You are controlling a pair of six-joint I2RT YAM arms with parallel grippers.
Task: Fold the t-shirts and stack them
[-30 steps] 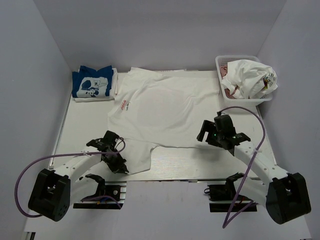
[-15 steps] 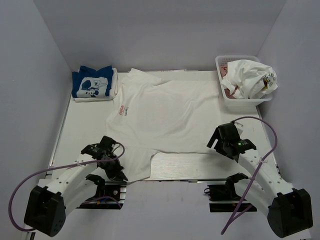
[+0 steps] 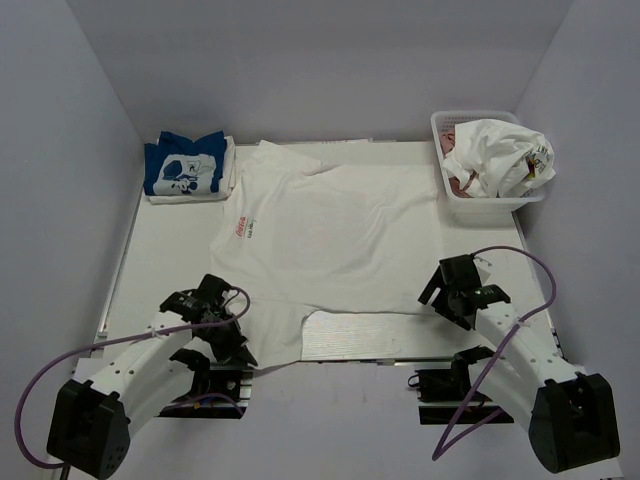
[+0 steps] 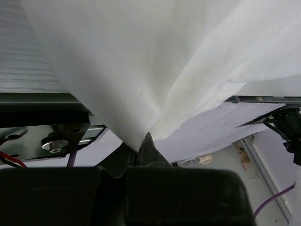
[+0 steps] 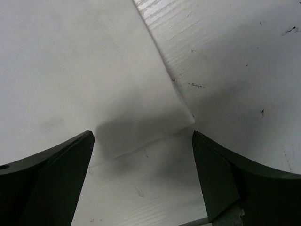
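Well ahead of the left end effector [image 3: 232,345] and to its left, the blue tee [image 3: 185,170] lies folded at the back of the counter [image 3: 170,250]. The left end effector is closed on the end of the near sleeve of the white tee [image 3: 330,220]. The cloth is pinched between its fingertips at the counter's near edge and fans out from them in a fold. The rest of the white tee is spread flat ahead of it and to its right.

The right end effector [image 3: 440,290] is wide open and holds nothing. The near-right hem corner lies flat on the counter just ahead of the gap between its fingers. Ahead of it and to its right, crumpled tees [image 3: 500,155] are heaped in a basket [image 3: 437,122].

The step in hand is judged to be the taking of the near sleeve and the near hem corner for a first fold. It would be done well if the right end effector were lowered until the corner sits between its fingers, then closed well inside the hem rather than on the very tip. The sleeve and the corner should then be raised level and together, with the tee's near side kept taut between them. The left pinch looks shallow, so slow pulls are advised.
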